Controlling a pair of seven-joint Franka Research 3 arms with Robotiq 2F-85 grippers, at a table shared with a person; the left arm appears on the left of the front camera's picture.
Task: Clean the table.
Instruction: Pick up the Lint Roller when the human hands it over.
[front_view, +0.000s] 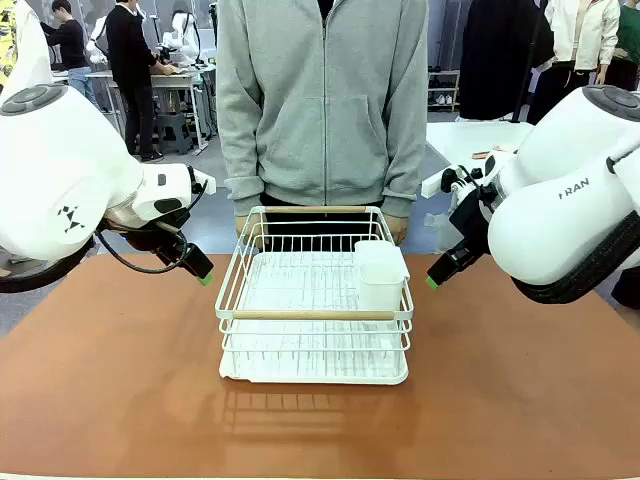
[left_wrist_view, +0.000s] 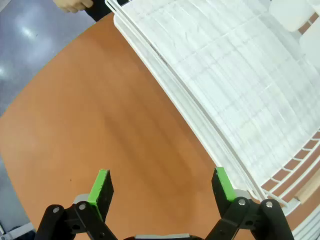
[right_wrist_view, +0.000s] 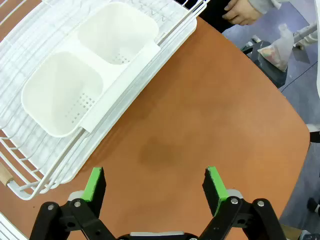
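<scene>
We read the bench (front_view: 110, 400) as a wide rectangular top, smooth and somewhat glossy, reddish-brown, lying flat and level. In the front view it runs from the left edge to the right edge and down to the bottom edge. In both wrist views its far corners appear rounded. A white wire rack (front_view: 315, 300) stands on its middle, toward the far edge. In the right wrist view we note a faint darker patch on the bare surface beside the rack.

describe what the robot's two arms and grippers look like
Both arms are glossy white with rounded shells: the left arm has a black cable looping beneath, the right arm dark lettering. The left gripper and right gripper have black fingers tipped with green pads.
</scene>
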